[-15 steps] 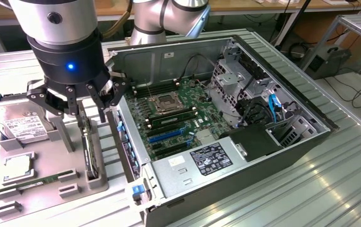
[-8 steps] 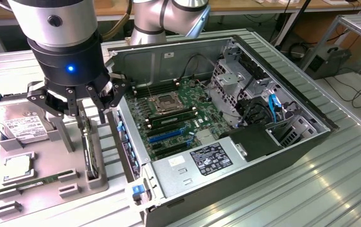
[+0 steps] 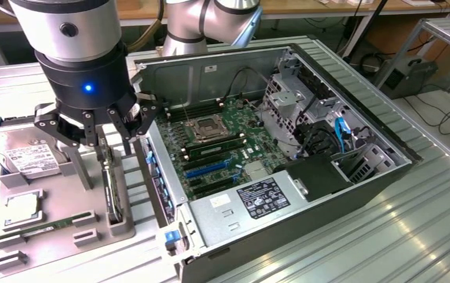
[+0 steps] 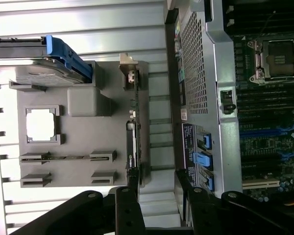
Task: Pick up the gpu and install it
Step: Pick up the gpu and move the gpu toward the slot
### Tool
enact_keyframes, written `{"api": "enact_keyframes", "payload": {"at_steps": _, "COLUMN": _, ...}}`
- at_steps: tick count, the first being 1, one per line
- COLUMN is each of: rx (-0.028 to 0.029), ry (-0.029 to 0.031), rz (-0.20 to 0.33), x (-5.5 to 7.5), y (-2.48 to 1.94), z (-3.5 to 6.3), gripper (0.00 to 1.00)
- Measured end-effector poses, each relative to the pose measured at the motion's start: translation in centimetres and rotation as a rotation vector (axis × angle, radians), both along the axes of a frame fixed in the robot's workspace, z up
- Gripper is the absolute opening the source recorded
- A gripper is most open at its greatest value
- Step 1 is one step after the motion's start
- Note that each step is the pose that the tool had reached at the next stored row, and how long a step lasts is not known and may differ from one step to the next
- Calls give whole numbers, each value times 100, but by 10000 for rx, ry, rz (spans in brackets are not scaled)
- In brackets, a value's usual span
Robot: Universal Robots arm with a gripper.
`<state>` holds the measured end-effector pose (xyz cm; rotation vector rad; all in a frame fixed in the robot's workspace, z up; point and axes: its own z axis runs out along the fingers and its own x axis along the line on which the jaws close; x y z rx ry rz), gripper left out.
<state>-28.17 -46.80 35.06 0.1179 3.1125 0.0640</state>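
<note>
Exterior view showed the gripper (image 3: 99, 140) part open and empty, poised above the gpu (image 3: 112, 188), which stood on edge in the grey holder (image 3: 52, 236), its long axis apparently crosswise to the jaws' closing line.

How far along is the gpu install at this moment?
Nothing is done yet: the gpu stands on edge in the grey holder. In hand: the open gripper hovers above it, gripping nothing. Left: the lift and seating it on the motherboard.
</note>
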Motion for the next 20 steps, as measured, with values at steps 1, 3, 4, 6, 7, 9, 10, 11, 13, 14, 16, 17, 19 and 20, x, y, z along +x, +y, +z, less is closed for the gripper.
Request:
{"api": "enact_keyframes", "payload": {"at_steps": 1, "rx": 0, "ry": 0, "rz": 0, "x": 0, "y": 0, "z": -3, "gripper": 42}}
{"api": "enact_keyframes", "payload": {"at_steps": 3, "rx": -1, "ry": 0, "rz": 0, "x": -1, "y": 0, "z": -8, "gripper": 42}}
{"api": "enact_keyframes", "payload": {"at_steps": 4, "rx": 0, "ry": 0, "rz": 0, "x": -2, "y": 0, "z": -11, "gripper": 42}}
{"api": "enact_keyframes", "payload": {"at_steps": 6, "rx": 0, "ry": 0, "rz": 0, "x": -3, "y": 0, "z": -17, "gripper": 42}}
{"api": "enact_keyframes", "payload": {"at_steps": 7, "rx": 0, "ry": 0, "rz": 0, "x": -3, "y": 0, "z": -21, "gripper": 42}}
{"api": "enact_keyframes", "payload": {"at_steps": 9, "rx": 0, "ry": 0, "rz": 0, "x": -4, "y": 0, "z": -26, "gripper": 42}}
{"api": "enact_keyframes", "payload": {"at_steps": 10, "rx": 0, "ry": 0, "rz": 0, "x": -4, "y": 0, "z": -29, "gripper": 42}}
{"api": "enact_keyframes", "payload": {"at_steps": 11, "rx": 0, "ry": 0, "rz": 0, "x": -5, "y": 0, "z": -31, "gripper": 42}}
{"api": "enact_keyframes", "payload": {"at_steps": 13, "rx": 0, "ry": 0, "rz": 0, "x": -5, "y": 0, "z": -37, "gripper": 42}}
{"api": "enact_keyframes", "payload": {"at_steps": 14, "rx": 0, "ry": 0, "rz": 0, "x": -6, "y": 0, "z": -40, "gripper": 42}}
{"api": "enact_keyframes", "payload": {"at_steps": 16, "rx": 0, "ry": 0, "rz": 0, "x": -8, "y": 0, "z": -46, "gripper": 42}}
{"api": "enact_keyframes", "payload": {"at_steps": 17, "rx": 0, "ry": 0, "rz": 0, "x": -8, "y": 0, "z": -49, "gripper": 42}}
{"api": "enact_keyframes", "payload": {"at_steps": 19, "rx": -1, "ry": 0, "rz": 0, "x": -10, "y": 0, "z": -54, "gripper": 42}}
{"api": "enact_keyframes", "payload": {"at_steps": 20, "rx": -1, "ry": 0, "rz": 1, "x": -11, "y": 0, "z": -56, "gripper": 42}}
